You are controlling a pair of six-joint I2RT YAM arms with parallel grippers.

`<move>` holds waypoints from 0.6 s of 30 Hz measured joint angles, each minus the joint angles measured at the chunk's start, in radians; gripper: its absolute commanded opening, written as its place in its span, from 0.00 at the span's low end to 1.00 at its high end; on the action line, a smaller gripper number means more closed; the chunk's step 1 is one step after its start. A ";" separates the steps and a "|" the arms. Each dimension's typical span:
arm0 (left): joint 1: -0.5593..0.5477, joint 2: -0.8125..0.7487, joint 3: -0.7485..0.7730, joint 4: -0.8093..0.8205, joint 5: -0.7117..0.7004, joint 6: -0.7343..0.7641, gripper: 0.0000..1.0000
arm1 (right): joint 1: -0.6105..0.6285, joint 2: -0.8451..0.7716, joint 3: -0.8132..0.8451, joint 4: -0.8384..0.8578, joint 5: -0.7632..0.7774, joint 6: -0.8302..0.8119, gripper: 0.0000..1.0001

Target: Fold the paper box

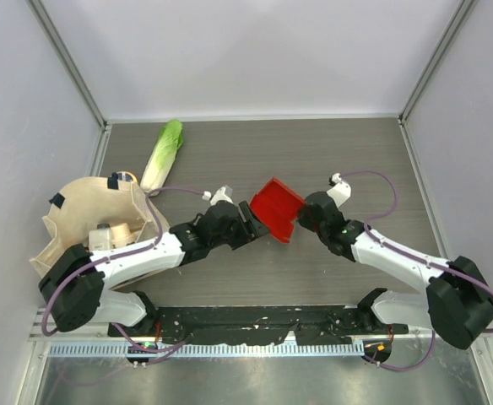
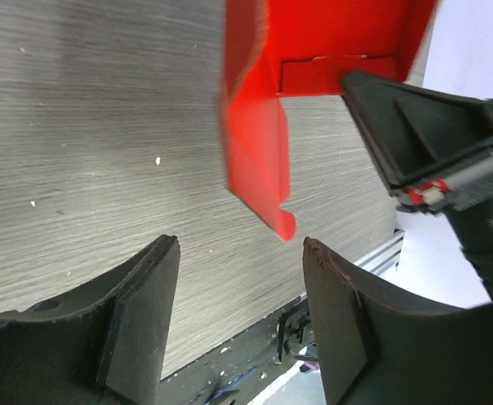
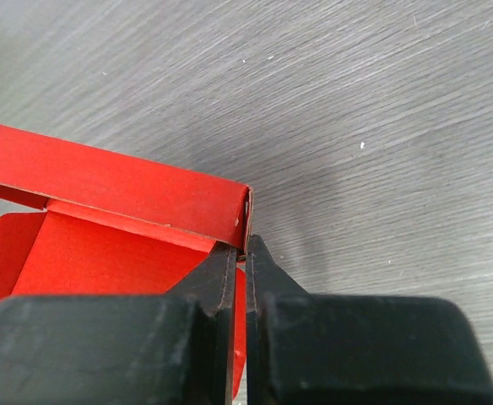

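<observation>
The red paper box (image 1: 278,207) is half formed, with walls raised, and sits at mid table between the two arms. My right gripper (image 1: 301,216) holds it from the right. In the right wrist view that gripper (image 3: 242,253) is shut on a thin wall at the corner of the paper box (image 3: 111,190). My left gripper (image 1: 255,224) is open just left of the box. In the left wrist view nothing lies between the open fingers of the left gripper (image 2: 240,278). A loose flap of the paper box (image 2: 259,152) hangs just beyond the fingertips. The right gripper's black finger (image 2: 415,135) shows behind it.
A beige tote bag (image 1: 86,215) lies at the left, partly under the left arm. A long green leafy cabbage (image 1: 162,154) lies behind it. Light walls enclose the grey wood-grain table (image 1: 230,152), and a black rail (image 1: 255,321) runs along the near edge.
</observation>
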 measured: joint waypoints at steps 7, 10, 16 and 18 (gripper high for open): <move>-0.036 0.116 0.052 0.030 -0.029 -0.042 0.46 | 0.000 -0.137 -0.063 -0.014 0.005 0.085 0.01; -0.053 0.122 0.082 0.028 -0.065 -0.036 0.44 | -0.001 -0.170 -0.086 -0.021 0.004 0.103 0.01; -0.098 0.122 0.119 0.034 -0.135 -0.019 0.14 | -0.001 -0.215 -0.114 -0.023 -0.007 0.117 0.06; -0.105 0.122 0.119 0.032 -0.147 -0.011 0.00 | -0.001 -0.222 -0.119 -0.021 -0.019 0.119 0.25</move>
